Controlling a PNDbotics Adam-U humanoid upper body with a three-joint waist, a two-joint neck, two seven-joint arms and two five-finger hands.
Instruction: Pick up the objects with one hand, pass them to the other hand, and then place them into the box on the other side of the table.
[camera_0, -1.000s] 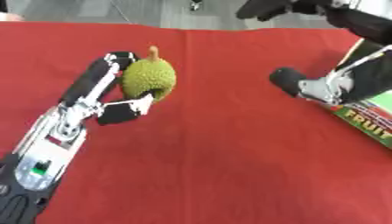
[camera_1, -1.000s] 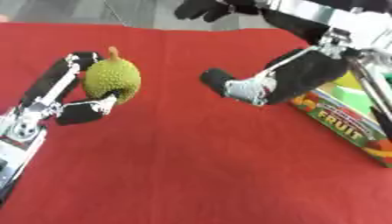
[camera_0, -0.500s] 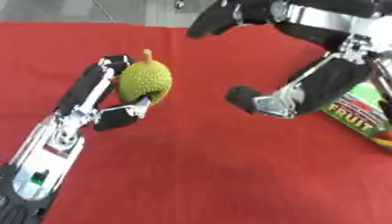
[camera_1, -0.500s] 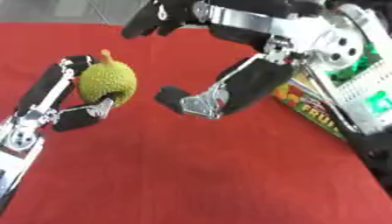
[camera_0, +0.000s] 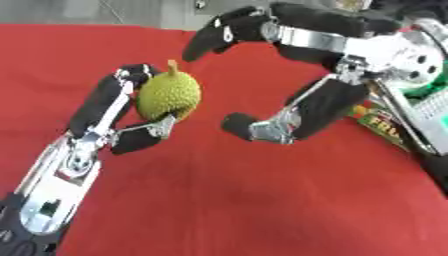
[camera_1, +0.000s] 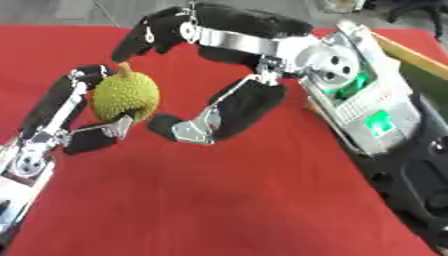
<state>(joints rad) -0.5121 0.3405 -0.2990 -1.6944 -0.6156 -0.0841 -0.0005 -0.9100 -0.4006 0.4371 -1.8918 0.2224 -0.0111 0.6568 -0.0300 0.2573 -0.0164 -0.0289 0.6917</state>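
A green spiky durian-like fruit (camera_0: 169, 95) with a short stem is held above the red table by my left hand (camera_0: 114, 117), fingers behind it and thumb curled under it. My right hand (camera_0: 302, 75) reaches in from the right, open, its fingers (camera_0: 219, 35) spread above the fruit and its thumb (camera_0: 249, 127) below and to the right. The right hand does not touch the fruit. A cardboard box (camera_0: 385, 125) with fruit print lies at the right edge, mostly hidden behind the right arm.
A red cloth (camera_0: 227, 200) covers the table. The box edge (camera_1: 411, 60) shows at the far right in the right eye view. Grey floor lies beyond the table's far edge.
My right hand has swept left from beside the box to just right of the fruit, still open wide. The left hand has kept the fruit at about the same height.
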